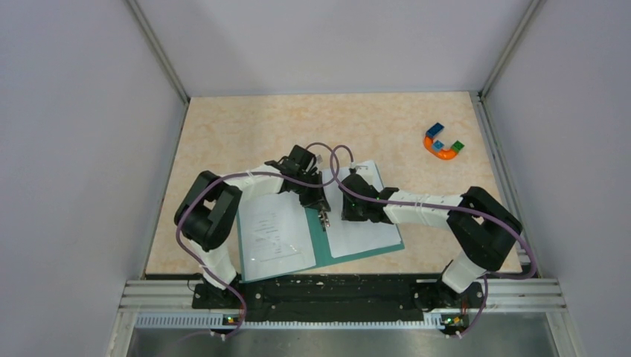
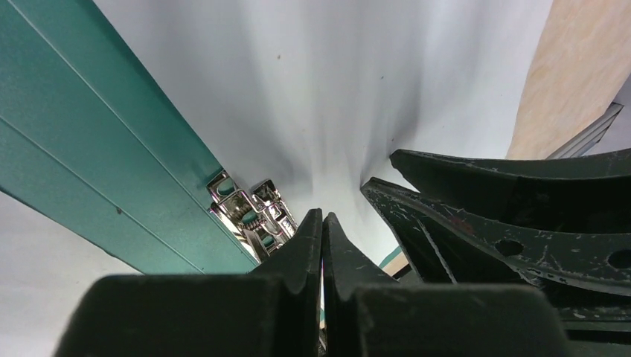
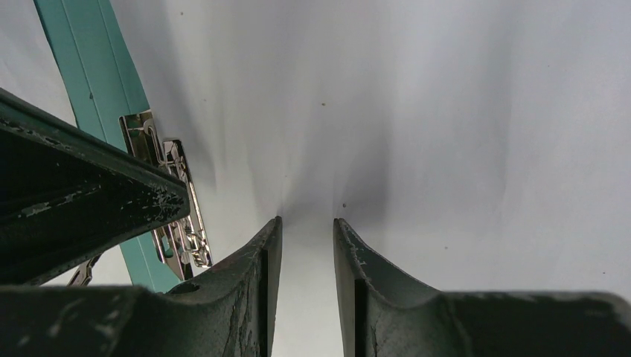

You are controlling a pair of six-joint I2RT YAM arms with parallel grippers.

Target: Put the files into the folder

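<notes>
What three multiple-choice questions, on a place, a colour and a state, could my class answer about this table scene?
1. Where on the table is the toy? A far right; B near left; C centre.
2. What colour is the folder? A red; B teal; C yellow.
3. How is the left gripper? A wide open; B shut; C holding the toy.
Answers: 1 A, it lies near the far right edge. 2 B, its spine shows teal. 3 B, its jaws meet without a gap.
</notes>
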